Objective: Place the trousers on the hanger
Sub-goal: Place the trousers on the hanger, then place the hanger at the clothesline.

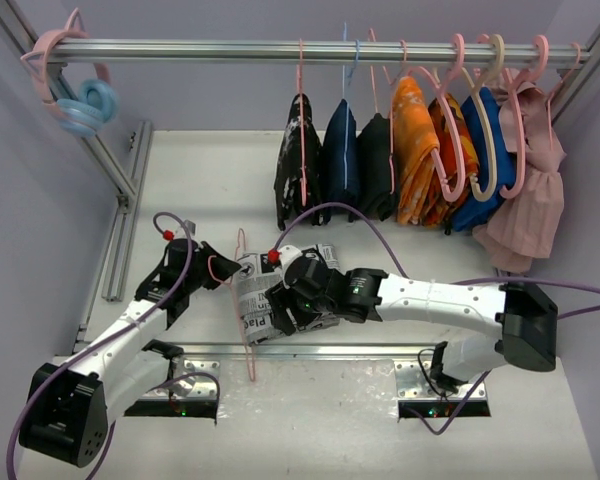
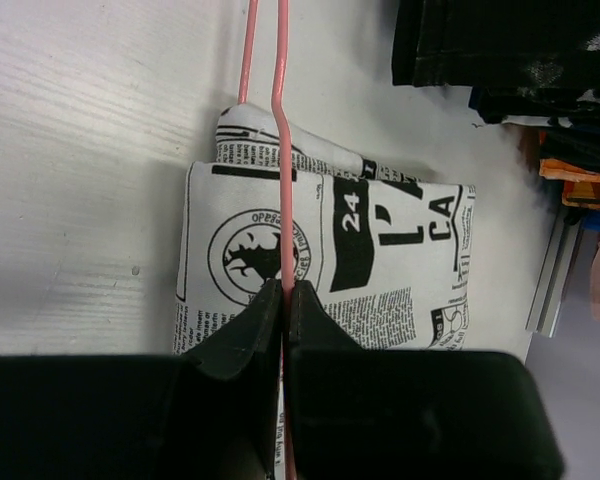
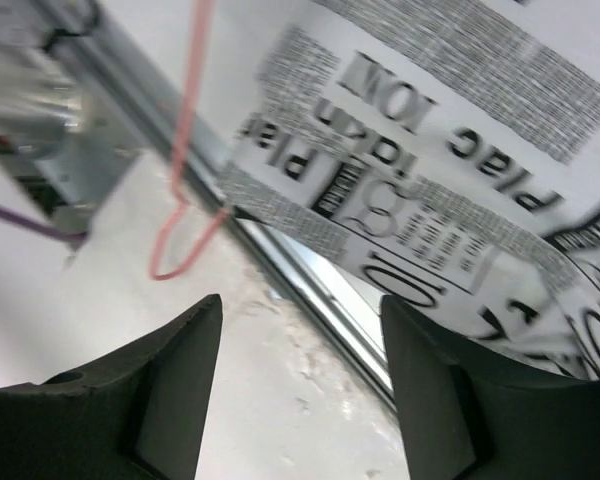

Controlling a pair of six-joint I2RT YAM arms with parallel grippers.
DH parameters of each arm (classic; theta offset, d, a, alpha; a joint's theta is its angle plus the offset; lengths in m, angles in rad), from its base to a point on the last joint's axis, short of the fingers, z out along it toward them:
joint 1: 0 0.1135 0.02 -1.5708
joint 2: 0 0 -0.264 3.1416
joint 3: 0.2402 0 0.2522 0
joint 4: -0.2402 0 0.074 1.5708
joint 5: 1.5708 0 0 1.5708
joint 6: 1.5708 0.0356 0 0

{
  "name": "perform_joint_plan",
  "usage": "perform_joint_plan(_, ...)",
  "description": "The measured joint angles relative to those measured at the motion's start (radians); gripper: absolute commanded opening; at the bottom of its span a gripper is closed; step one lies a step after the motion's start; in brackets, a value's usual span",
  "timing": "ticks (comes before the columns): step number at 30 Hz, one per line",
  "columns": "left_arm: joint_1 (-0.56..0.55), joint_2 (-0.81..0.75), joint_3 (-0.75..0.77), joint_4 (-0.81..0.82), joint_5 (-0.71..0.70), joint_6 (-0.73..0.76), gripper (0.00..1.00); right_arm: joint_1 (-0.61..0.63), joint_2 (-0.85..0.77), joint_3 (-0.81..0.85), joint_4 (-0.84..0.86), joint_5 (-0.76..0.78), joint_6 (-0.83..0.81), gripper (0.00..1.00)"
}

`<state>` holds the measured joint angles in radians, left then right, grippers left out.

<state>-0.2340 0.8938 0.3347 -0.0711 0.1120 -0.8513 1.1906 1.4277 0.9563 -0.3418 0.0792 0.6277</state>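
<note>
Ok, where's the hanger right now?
In the top view the hanger is left of centre, between the two arms. It is pinched in the left claw, and its wire runs across the trousers.

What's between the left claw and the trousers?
Only the hanger wire: left wrist view shows it pinched in the shut left claw, crossing the trousers.

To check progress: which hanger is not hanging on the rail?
The thin pink wire hanger, pinched in the left tool low by the trousers; all the others hang from the rail.
</note>
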Motion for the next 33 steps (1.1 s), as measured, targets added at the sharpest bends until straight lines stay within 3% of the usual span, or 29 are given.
perform_joint_plan(5, 0.000, 0.015, 0.000, 0.008, 0.002, -0.001, 0.00, 0.000, 0.036, -0.021, 0.191, -0.147, -0.027, 0.66)
perform_joint_plan(13, 0.000, 0.007, 0.020, -0.029, 0.000, 0.016, 0.00, -0.004, 0.415, 0.168, 0.336, -0.269, -0.037, 0.64)
perform_joint_plan(14, 0.000, 0.005, 0.025, -0.038, -0.002, 0.021, 0.00, -0.004, 0.440, 0.175, 0.341, -0.275, -0.036, 0.58)
perform_joint_plan(16, 0.000, 0.000, 0.031, -0.060, -0.014, 0.037, 0.00, -0.004, 0.485, 0.197, 0.359, -0.274, -0.029, 0.28)
perform_joint_plan(21, 0.002, -0.017, 0.033, -0.082, -0.035, 0.041, 0.00, -0.004, 0.505, 0.195, 0.426, -0.267, 0.004, 0.01)
perform_joint_plan(22, 0.002, -0.020, 0.033, -0.085, -0.036, 0.042, 0.04, -0.006, 0.503, 0.180, 0.449, -0.264, 0.023, 0.01)
perform_joint_plan(24, 0.002, -0.022, 0.034, -0.089, -0.040, 0.042, 0.21, -0.014, 0.491, 0.134, 0.502, -0.263, 0.070, 0.00)
perform_joint_plan(26, 0.002, -0.022, 0.034, -0.086, -0.043, 0.042, 0.50, -0.018, 0.473, 0.091, 0.562, -0.267, 0.104, 0.00)
perform_joint_plan(28, 0.002, -0.021, 0.034, -0.088, -0.051, 0.045, 0.67, -0.016, 0.452, 0.049, 0.628, -0.267, 0.121, 0.00)
perform_joint_plan(31, 0.002, -0.021, 0.033, -0.090, -0.068, 0.040, 0.81, -0.012, 0.433, 0.003, 0.704, -0.264, 0.131, 0.00)
perform_joint_plan(33, 0.002, -0.016, 0.032, -0.092, -0.082, 0.036, 0.84, -0.010, 0.428, -0.022, 0.746, -0.263, 0.137, 0.00)
